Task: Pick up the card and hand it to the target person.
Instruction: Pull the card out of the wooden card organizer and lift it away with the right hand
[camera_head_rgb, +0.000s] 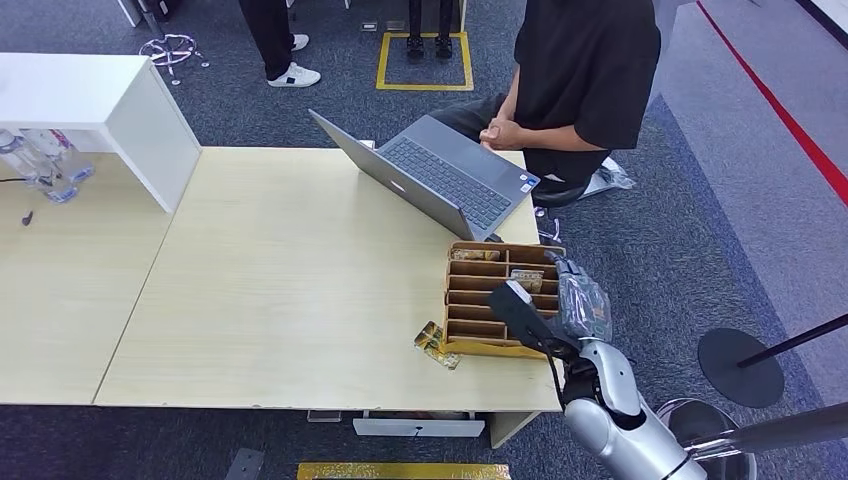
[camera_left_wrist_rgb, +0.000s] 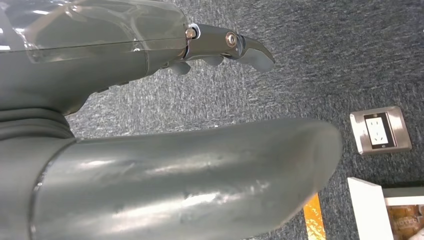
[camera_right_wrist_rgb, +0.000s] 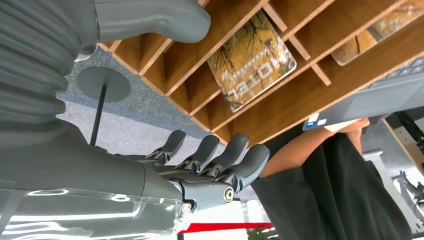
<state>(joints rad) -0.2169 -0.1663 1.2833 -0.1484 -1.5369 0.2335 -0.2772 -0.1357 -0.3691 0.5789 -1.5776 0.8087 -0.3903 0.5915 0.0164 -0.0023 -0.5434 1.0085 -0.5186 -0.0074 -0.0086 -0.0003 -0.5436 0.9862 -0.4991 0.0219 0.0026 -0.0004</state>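
Wooden slots of the card rack (camera_head_rgb: 478, 325) sit at the bench (camera_head_rgb: 300, 280) edge; the card (camera_right_wrist_rgb: 252, 60) lies in one, ungrasped. I judge I'm reaching: my right robot hand (camera_head_rgb: 580, 300) hovers beside it, fingers (camera_right_wrist_rgb: 220, 155) apart, empty. Next, pinch it.

Light wooden table (camera_head_rgb: 290, 290) on blue-grey carpet (camera_head_rgb: 700, 230). A white box-shaped stand (camera_head_rgb: 110, 105) sits at the table's far left corner, with clear bottles (camera_head_rgb: 45, 165) beside it. A yellow square outline (camera_head_rgb: 424, 60) marks the carpet beyond the table; a red line (camera_head_rgb: 775, 105) crosses the carpet to its right. A round black stand base (camera_head_rgb: 740, 366) rests off the table's near right corner. A floor socket (camera_left_wrist_rgb: 380, 131) is set in the carpet.
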